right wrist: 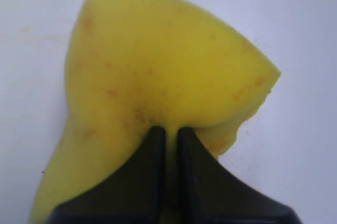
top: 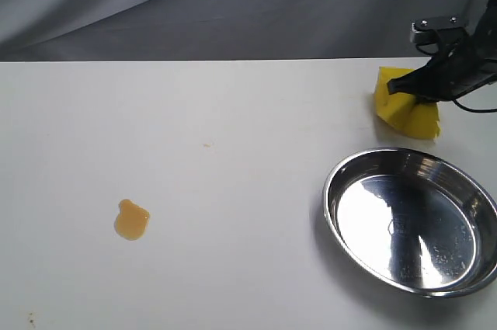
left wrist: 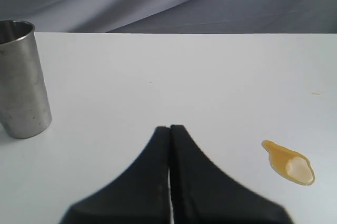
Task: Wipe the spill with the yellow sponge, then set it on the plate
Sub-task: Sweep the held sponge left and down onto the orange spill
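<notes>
We are pinching the yellow sponge [top: 409, 111] in our right tool [right wrist: 169, 132], jaws squeezed narrow into the foam, just behind the plate [top: 335, 176]. That grip is readying it for the spill [top: 131, 220], which is lying well apart from the plate across the table [top: 233, 112]. Our left tool [left wrist: 169, 129] is resting closed, empty.

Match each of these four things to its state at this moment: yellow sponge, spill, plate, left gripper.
Things:
1. yellow sponge
2. spill
3. plate
4. left gripper

States:
A. shut, holding nothing
B. pinched in the right gripper
C. amber puddle, not yet wiped
D. shiny and empty

Pairs: 1-B, 2-C, 3-D, 4-A
</notes>
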